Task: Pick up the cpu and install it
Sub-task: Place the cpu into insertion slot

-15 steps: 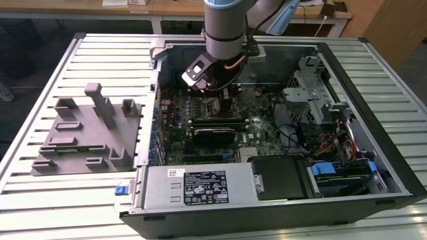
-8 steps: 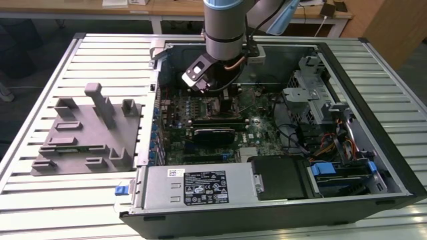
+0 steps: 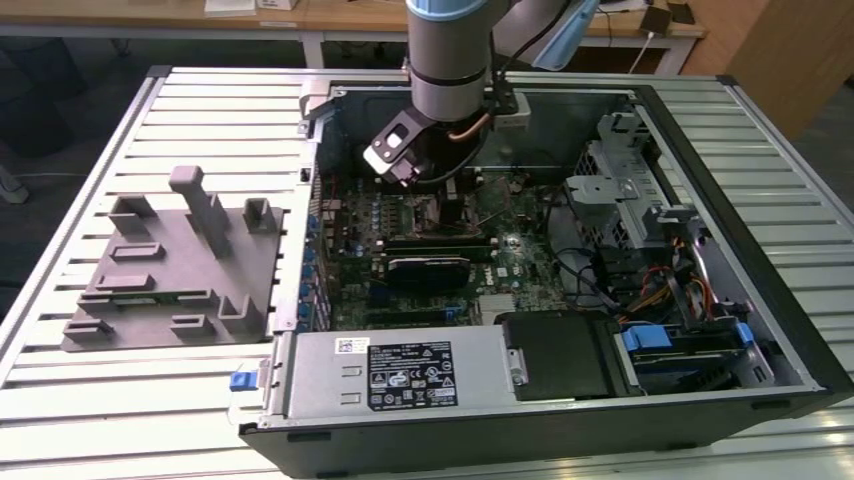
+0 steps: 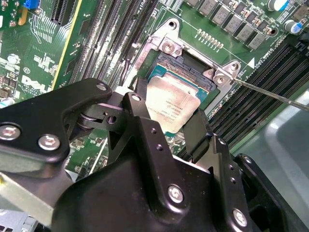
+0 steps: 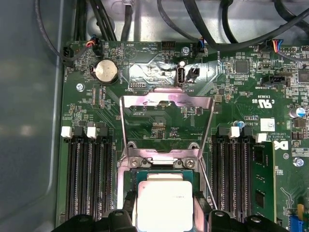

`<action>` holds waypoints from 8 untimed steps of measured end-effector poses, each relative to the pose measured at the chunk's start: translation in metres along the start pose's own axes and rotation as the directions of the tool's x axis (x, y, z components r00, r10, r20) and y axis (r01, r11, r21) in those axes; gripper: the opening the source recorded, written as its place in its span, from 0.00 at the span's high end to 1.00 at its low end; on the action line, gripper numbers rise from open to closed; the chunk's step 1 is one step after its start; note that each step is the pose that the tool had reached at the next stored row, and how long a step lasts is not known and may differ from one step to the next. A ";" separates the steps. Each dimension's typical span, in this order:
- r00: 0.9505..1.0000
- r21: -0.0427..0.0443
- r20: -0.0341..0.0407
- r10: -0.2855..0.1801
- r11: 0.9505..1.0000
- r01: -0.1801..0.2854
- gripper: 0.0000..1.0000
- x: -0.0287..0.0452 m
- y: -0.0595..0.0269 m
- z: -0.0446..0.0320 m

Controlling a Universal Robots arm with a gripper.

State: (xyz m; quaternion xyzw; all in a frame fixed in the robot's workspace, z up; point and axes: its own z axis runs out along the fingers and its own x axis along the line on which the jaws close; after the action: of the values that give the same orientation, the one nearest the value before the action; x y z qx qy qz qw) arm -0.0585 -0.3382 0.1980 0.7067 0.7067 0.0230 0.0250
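In both wrist views the cpu (image 4: 171, 104) (image 5: 164, 205), a silvery square chip, sits between my gripper's (image 4: 166, 113) (image 5: 164, 212) two black fingers (image 4: 195, 133), which press its opposite edges. It hangs just over the open socket (image 4: 166, 71) (image 5: 164, 175) on the green motherboard, slightly tilted. The socket's metal load plate (image 5: 166, 102) is flipped up and back. In the exterior view my gripper (image 3: 407, 168) reaches down into the open computer case, over the board's upper middle.
Memory slots (image 5: 89, 179) flank the socket, with one stick (image 5: 263, 179) seated. A thin lever rod (image 4: 270, 94) juts beside the socket. The case holds a power supply (image 3: 387, 375), drive cages (image 3: 627, 190) and cables. A grey plastic block (image 3: 174, 270) stands at the exterior view's left.
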 end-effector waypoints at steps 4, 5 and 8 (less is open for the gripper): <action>1.000 0.000 0.000 0.000 1.000 0.000 0.46 0.0000 -0.0015 0.0008; 1.000 0.000 0.000 0.000 1.000 0.000 0.46 0.0000 -0.0017 0.0011; 1.000 0.000 0.000 0.000 1.000 0.000 0.46 0.0000 -0.0019 0.0024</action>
State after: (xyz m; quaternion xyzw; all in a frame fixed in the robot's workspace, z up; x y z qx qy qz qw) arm -0.0602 -0.3382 0.1955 0.7068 0.7066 0.0230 0.0251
